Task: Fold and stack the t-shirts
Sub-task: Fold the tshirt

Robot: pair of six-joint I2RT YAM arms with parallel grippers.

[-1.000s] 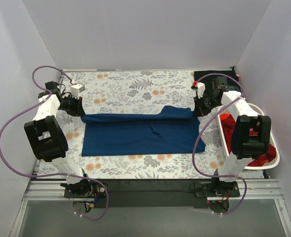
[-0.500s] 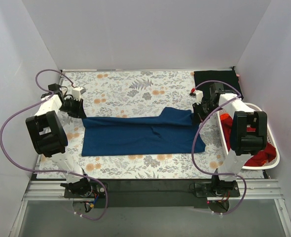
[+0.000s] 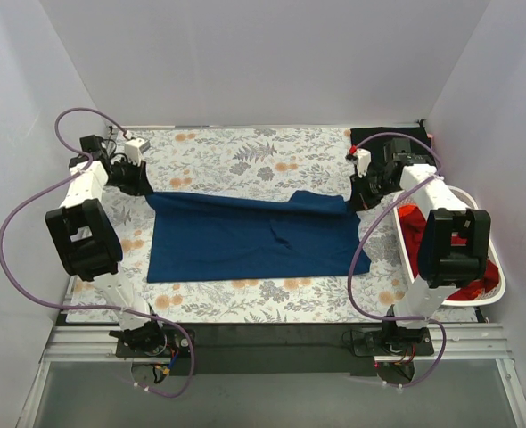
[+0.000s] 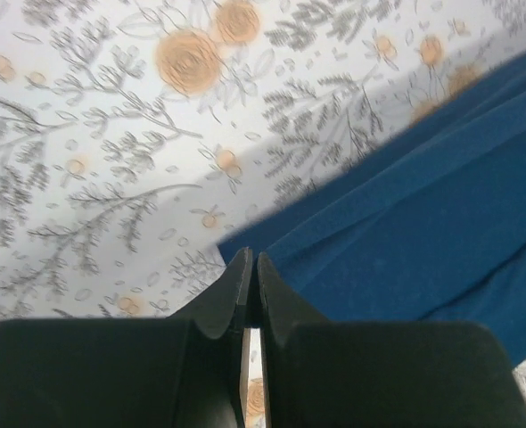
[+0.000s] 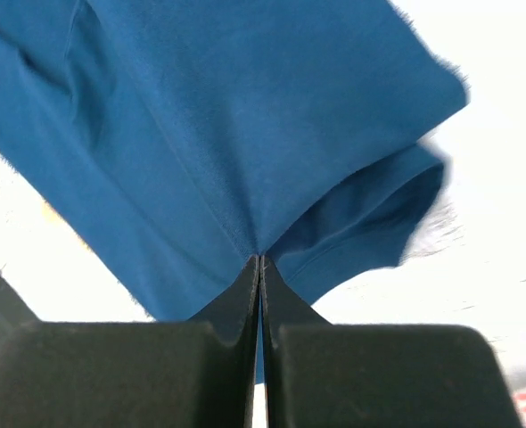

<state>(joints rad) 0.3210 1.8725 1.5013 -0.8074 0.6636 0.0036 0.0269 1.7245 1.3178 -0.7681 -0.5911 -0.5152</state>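
Left claw (image 3: 141, 185): fingers pressed together on the far-left corner of the navy t-shirt (image 3: 254, 236). The wrist view shows only the very tip of the cloth between them.
Right claw (image 3: 359, 201): clamped tight on the far-right corner, by the sleeve. The fabric bunches and funnels straight into the closed fingertips.
Navy t-shirt: spread across the middle of the table (image 3: 236, 156), long side running left to right. Its near edge lies flat on the floral cover, its far edge is raised at both ends and drawn out between the two claws, and a small crease sits mid-panel.
Why this hold: one corner each, on the same edge. That looks like the set-up for laying the far edge back down at the far side and letting go, with the pull between the arms keeping the edge straight.
Black t-shirt (image 3: 390, 139): lying flat in the far-right corner of the table, apart from the navy one. My read is that it marks the stacking spot.
Basket (image 3: 499, 283): on the right, beside the right arm, with red t-shirts (image 3: 415, 227) heaped inside. They are probably waiting their turn.
Progress: early, I'd say, with this shirt not yet folded.
Watch for: the left grip is slim, so an uneven pull could slip that corner free and skew the edge.
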